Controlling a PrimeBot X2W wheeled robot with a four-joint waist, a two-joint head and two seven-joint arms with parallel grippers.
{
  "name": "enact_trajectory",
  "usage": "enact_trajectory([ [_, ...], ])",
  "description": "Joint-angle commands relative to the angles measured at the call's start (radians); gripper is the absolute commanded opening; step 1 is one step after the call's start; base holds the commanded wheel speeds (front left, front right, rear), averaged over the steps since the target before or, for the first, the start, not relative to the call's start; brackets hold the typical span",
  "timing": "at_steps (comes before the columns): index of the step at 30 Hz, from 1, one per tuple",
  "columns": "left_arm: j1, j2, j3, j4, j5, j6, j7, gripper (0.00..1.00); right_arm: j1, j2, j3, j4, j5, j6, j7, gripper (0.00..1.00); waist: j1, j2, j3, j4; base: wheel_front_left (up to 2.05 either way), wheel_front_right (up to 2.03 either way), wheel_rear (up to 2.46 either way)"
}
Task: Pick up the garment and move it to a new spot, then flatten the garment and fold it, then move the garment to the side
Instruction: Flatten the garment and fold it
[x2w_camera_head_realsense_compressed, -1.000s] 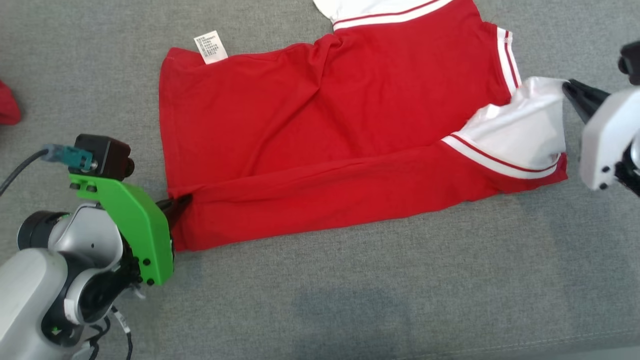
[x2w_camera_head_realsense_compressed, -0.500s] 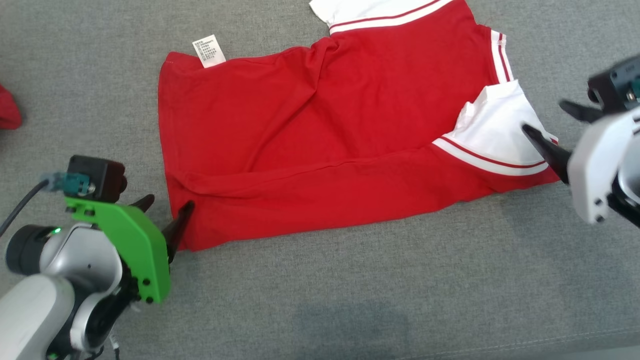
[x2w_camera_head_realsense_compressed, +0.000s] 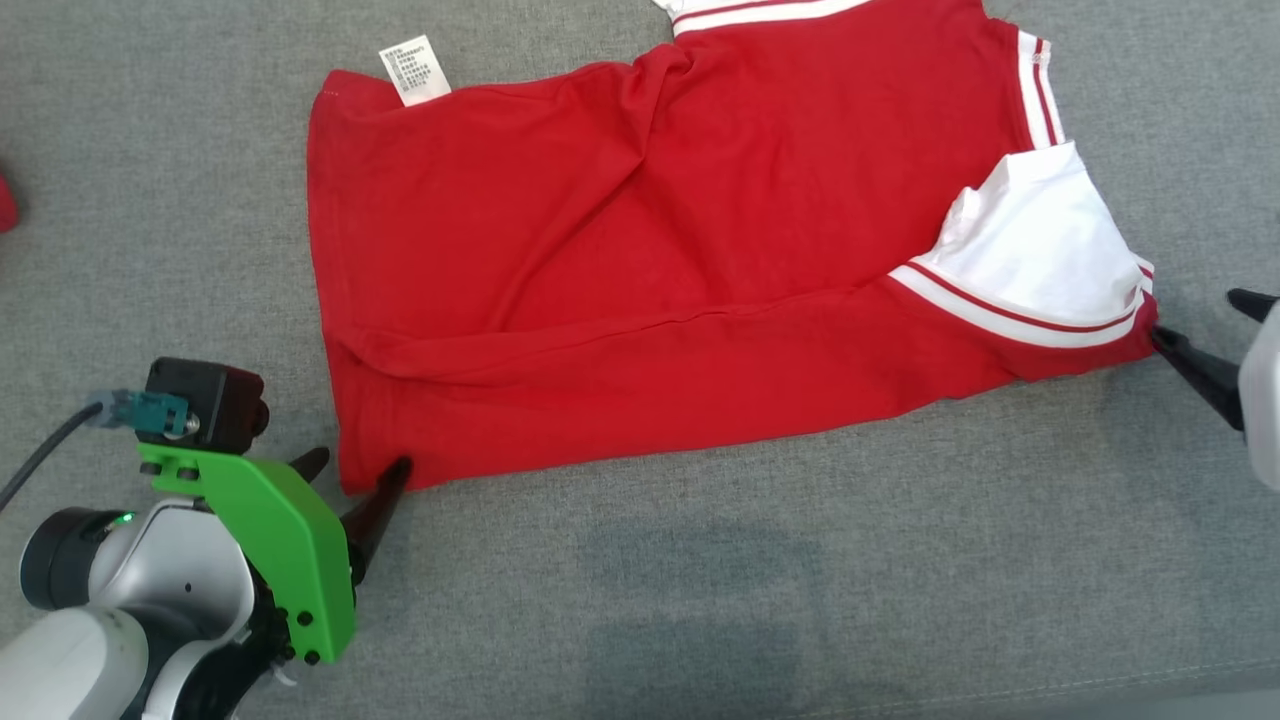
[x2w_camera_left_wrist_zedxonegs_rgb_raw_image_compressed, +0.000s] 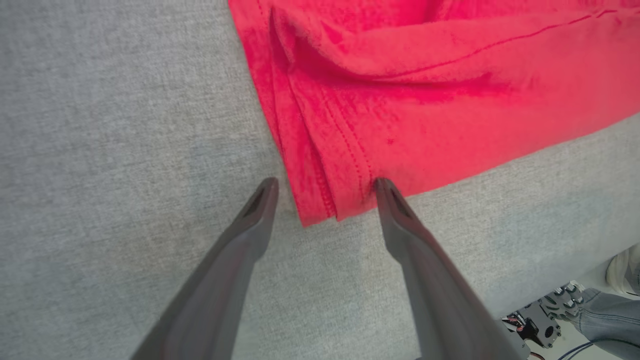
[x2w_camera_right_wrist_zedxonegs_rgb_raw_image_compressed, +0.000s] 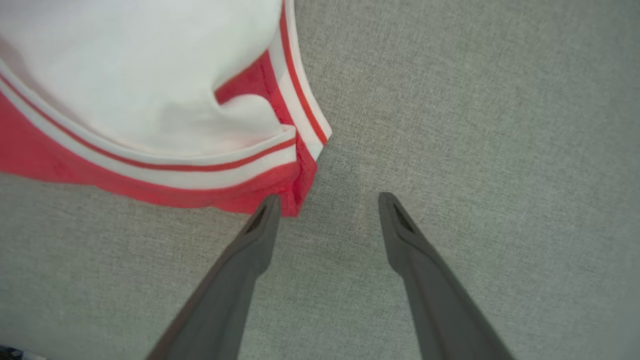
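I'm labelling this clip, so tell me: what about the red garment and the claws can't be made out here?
Garment: its upper part is cut off by the head view's top edge.
Care label: print too small to read, head view.
Right claw: its wrist is cut by the head view's right edge.
Red object at that view's left edge: mostly cut off, unidentifiable.

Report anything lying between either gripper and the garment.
Nothing visible does. The open left gripper has a corner of the garment between its fingers; the open right gripper has one fingertip beside the striped corner.
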Motion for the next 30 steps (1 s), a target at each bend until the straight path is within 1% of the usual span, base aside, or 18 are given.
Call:
enact_trajectory([
  [1, -0.021, -0.010, -0.002, 0.020, -0.003, 0.004, 0.011, 1.00, -0.028, 0.029, 0.013, 0.019, 0.001, 0.000, 0.001, 1.00, -0.0001, 0.0000, 0.017, 0.004, 0.00, 0.00, 0.00],
  [5, -0.032, -0.029, -0.009, 0.067, -0.009, 0.006, 0.012, 1.00, -0.062, 0.071, 0.053, 0.059, -0.017, 0.000, 0.001, 1.00, -0.0001, 0.0000, 0.022, 0.005, 0.00, 0.00, 0.00],
  [9, -0.013, -0.038, -0.007, 0.110, -0.015, 0.010, 0.000, 1.00, -0.077, 0.097, 0.074, 0.100, -0.027, 0.000, -0.016, 1.00, -0.0001, 0.0000, 0.020, 0.010, 0.00, 0.00, 0.00],
  [12, -0.004, -0.040, -0.003, 0.128, -0.018, 0.009, -0.008, 1.00, -0.075, 0.105, 0.077, 0.113, -0.029, 0.000, -0.023, 1.00, -0.0001, 0.0000, 0.018, 0.012, 0.00, 0.00, 0.00],
  [16, 0.003, -0.065, -0.003, 0.147, -0.029, 0.002, -0.020, 1.00, -0.066, 0.115, 0.082, 0.131, -0.023, 0.000, -0.031, 1.00, -0.0001, 0.0000, 0.017, 0.012, 0.00, 0.00, 0.00],
  [18, -0.003, -0.080, -0.011, 0.150, -0.034, -0.004, -0.020, 1.00, -0.062, 0.117, 0.083, 0.138, -0.020, 0.000, -0.033, 0.82, -0.0001, 0.0000, 0.017, 0.012, 0.00, 0.00, 0.00],
  [20, -0.009, -0.087, -0.026, 0.152, -0.033, -0.012, -0.009, 1.00, -0.062, 0.117, 0.089, 0.143, -0.017, 0.000, -0.031, 0.49, -0.0001, 0.0000, 0.018, 0.009, 0.00, 0.00, 0.00],
  [21, -0.011, -0.091, -0.036, 0.153, -0.036, -0.018, 0.000, 1.00, -0.062, 0.117, 0.093, 0.144, -0.013, 0.000, -0.028, 0.37, -0.0001, 0.0000, 0.019, 0.007, 0.00, 0.00, 0.00],
  [22, -0.011, -0.094, -0.042, 0.155, -0.039, -0.021, 0.005, 1.00, -0.064, 0.116, 0.095, 0.145, -0.010, 0.000, -0.028, 0.20, -0.0001, 0.0000, 0.018, 0.006, 0.00, 0.00, 0.00],
  [23, -0.013, -0.096, -0.048, 0.158, -0.041, -0.027, 0.010, 0.99, -0.066, 0.116, 0.097, 0.143, -0.008, 0.000, -0.036, 0.00, -0.0001, 0.0000, 0.017, 0.005, 0.00, 0.00, 0.00],
  [24, -0.014, -0.101, -0.053, 0.160, -0.043, -0.032, 0.011, 0.47, -0.066, 0.116, 0.098, 0.146, -0.009, -0.001, -0.035, 0.00, -0.0001, 0.0000, 0.016, 0.004, 0.00, 0.00, 0.00],
  [25, -0.016, -0.103, -0.060, 0.161, -0.044, -0.040, 0.015, 0.00, -0.066, 0.115, 0.100, 0.148, -0.007, -0.001, -0.037, 0.00, -0.0001, 0.0000, 0.013, 0.003, 0.00, 0.00, 0.00],
  [28, -0.017, -0.101, -0.061, 0.163, -0.044, -0.047, 0.015, 0.00, -0.062, 0.114, 0.104, 0.147, 0.004, 0.000, -0.038, 0.00, -0.0001, 0.0000, 0.001, 0.001, 0.00, 0.00, 0.00],
  [30, -0.017, -0.091, -0.047, 0.159, -0.048, -0.043, 0.008, 0.00, -0.053, 0.106, 0.099, 0.147, 0.015, 0.000, -0.033, 0.00, -0.0001, 0.0000, -0.012, 0.001, 0.00, 0.00, 0.00],
])
